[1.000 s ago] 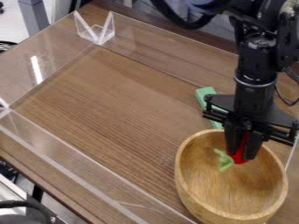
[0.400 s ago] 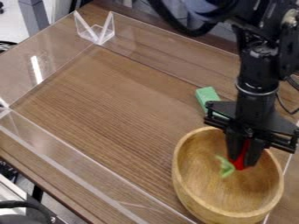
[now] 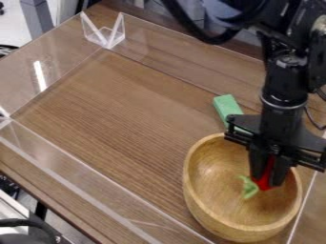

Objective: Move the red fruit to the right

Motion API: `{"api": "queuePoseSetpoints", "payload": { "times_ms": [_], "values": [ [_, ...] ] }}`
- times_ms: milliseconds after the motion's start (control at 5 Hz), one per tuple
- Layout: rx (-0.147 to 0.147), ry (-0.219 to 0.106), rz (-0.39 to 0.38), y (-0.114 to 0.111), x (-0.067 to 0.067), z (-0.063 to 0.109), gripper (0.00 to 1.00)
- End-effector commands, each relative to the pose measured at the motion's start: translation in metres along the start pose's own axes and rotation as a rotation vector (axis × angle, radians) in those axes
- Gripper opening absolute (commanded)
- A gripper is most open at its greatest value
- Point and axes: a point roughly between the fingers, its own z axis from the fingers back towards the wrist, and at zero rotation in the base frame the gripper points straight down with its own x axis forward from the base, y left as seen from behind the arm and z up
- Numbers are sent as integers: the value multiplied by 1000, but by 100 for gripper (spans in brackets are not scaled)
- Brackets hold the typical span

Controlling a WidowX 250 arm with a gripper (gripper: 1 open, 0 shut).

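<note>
The black gripper (image 3: 269, 174) reaches straight down into the round wooden bowl (image 3: 211, 207) at the table's right front, whose raised rim encloses it on every side. A flat green rectangular block (image 3: 228, 105) lies just beyond the bowl's far edge. To the left, the brown wood-grain tabletop (image 3: 114, 105) lies open up to its clear acrylic border walls (image 3: 51, 162).

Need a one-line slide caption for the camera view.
Black tool pointing down, shut on small red toy strawberry with green stem, inside round wooden bowl; flat green block behind.
</note>
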Motion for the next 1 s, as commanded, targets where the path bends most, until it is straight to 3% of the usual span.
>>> {"api": "queuePoseSetpoints", "payload": {
  "times_ms": [0,200,400,600,800],
  "values": [
    [-9,-11,-6,-7,0,1,0],
    [-13,-9,-2,-12,-1,0,0],
    [-17,-5,1,-16,-2,-2,100],
    [-14,-4,3,-15,-2,-3,0],
    [-10,-8,9,-13,-2,2,0]
  ]
}}
